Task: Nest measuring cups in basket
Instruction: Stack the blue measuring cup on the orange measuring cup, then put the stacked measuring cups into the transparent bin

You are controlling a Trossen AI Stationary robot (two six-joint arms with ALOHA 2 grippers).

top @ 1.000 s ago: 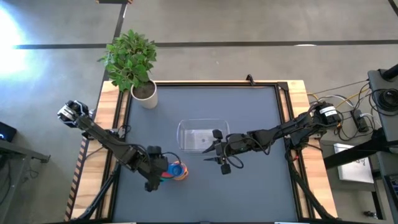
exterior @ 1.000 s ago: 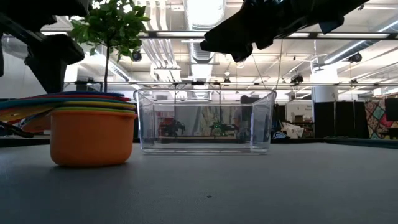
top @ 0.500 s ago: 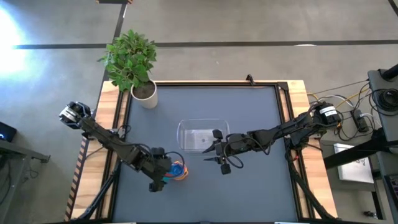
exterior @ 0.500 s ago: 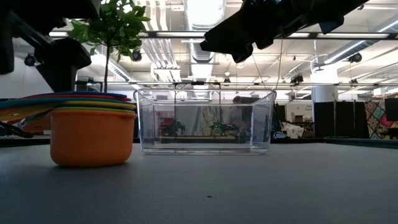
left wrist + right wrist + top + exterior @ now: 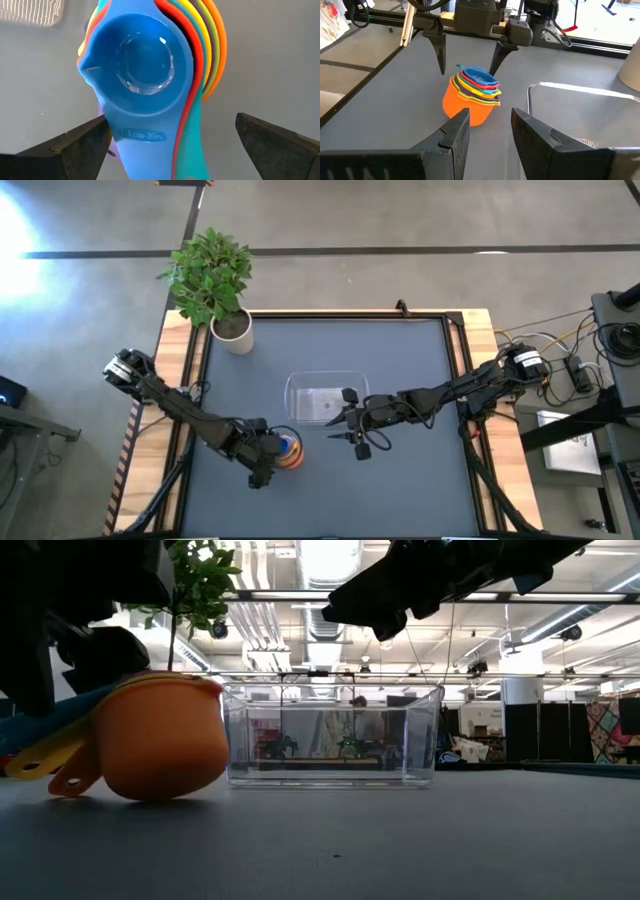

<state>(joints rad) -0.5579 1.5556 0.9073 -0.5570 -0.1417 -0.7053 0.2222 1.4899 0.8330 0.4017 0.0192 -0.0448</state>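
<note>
The measuring cups (image 5: pixel 288 450) are nested in one stack, orange outermost and blue innermost, near the table's near middle. The stack (image 5: pixel 160 740) is tipped, with its handles (image 5: pixel 60 765) down on the table. My left gripper (image 5: pixel 270 458) is open at the stack's left side, with the handles (image 5: pixel 160 145) running back between its fingers. The clear basket (image 5: pixel 325 398) stands just beyond the stack with nothing in it. My right gripper (image 5: pixel 338 427) is open and hovers above the table by the basket's near right corner, looking at the stack (image 5: pixel 472 95). My left gripper stands open on either side of the cups' handles (image 5: pixel 150 136), pointing steeply down, its arm reaching in from the table's left. The stack leans toward it, the handle ends on the table. Whether a finger or the palm touches the handles, I cannot tell.
A white pot with a green plant (image 5: pixel 232 332) stands at the far left corner. The table's raised wooden edges (image 5: pixel 195 350) run along both sides. Bare dark tabletop lies right of the basket and in front of the stack.
My left gripper has moved toward the table's right, closing in on the stack and staying open. The stack, which stood upright on the orange cup's base, has tipped toward that gripper. Its handles have dropped onto the table.
</note>
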